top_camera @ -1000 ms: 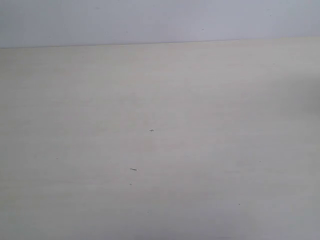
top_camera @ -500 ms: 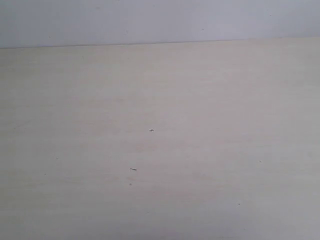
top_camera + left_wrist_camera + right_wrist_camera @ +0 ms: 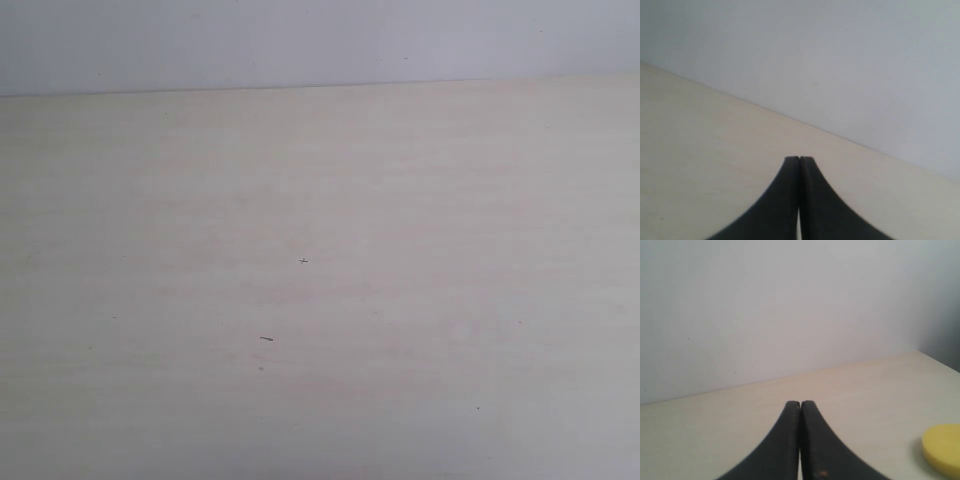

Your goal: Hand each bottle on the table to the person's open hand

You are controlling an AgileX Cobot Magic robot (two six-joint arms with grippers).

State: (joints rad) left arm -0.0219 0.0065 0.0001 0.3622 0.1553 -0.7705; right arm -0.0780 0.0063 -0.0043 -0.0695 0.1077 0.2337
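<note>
Pale wood-grain surface (image 3: 420, 220), few dark specks (image 3: 303, 261), plain grey wall (image 3: 300, 40) behind, left fingers (image 3: 782, 205) and right fingers (image 3: 782, 445) clenched empty.

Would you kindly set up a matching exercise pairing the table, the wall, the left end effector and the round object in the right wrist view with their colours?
Things:
1. table
2. wall
3. left end effector
4. round object

Colours:
A. black
B. yellow
C. pale grey
D. pale beige

Pairs: 1-D, 2-C, 3-A, 4-B.
</note>
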